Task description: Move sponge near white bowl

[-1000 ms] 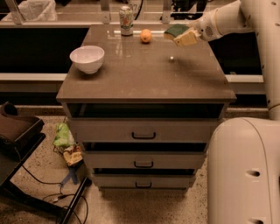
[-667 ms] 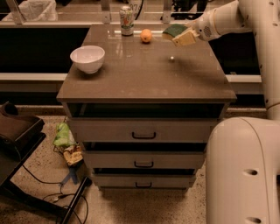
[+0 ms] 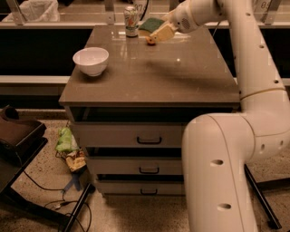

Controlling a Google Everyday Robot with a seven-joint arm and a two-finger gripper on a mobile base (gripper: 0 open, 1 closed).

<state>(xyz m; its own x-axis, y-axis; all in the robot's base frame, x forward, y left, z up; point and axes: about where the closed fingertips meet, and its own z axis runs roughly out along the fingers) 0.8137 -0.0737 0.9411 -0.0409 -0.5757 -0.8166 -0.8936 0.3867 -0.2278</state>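
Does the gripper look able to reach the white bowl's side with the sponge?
Probably yes: the gripper holds the sponge raised near the drink can, and bare tabletop lies between it and the white bowl.

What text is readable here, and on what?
Can: label print, too blurred to read.
Marks behind the can: maybe digits, unreadable.
Bowl, drawers: none.
Gripper, above the back of the table, holds the sponge: no text on either.

White rounded arm (image 3: 248,54), dark holes — gripper (image 3: 159,30) top-centre
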